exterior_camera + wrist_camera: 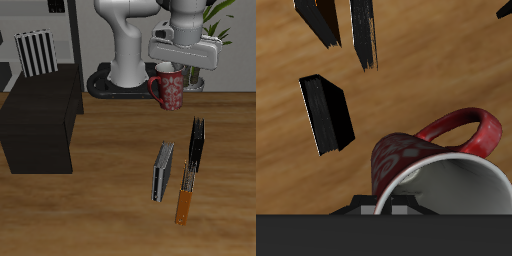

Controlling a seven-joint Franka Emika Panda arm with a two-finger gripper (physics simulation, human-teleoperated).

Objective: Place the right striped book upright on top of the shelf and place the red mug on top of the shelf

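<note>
We see the table (110, 200), a warm wood-grain surface filling most of the exterior frame; on it at the left stands the shelf (40, 115), a low boxy matte-black cabinet with a flat top; the right striped book (36, 52) stands upright on that top at the upper left of the frame, its cover black-and-white vertical stripes, thin and flat.

The robot arm (135, 40), white and glossy, fills the upper centre; its gripper (172, 66) hangs just right of centre over the red mug (168, 90), which appears lifted above the wood; the mug is dark red with small whitish patterning, a pale inside and a red loop handle turned toward the frame's left; the wrist view shows the mug (446, 165) pressed close against the gripper body, rim and pale inside plainly seen, so we take the jaws as clamped on its rim, the fingers themselves showing at the bottom of that view.

Lower right of centre in the exterior view lie three smaller books, near one another: a second striped book (162, 170), a plain black book (197, 140) and an orange-spined book (186, 200).
</note>
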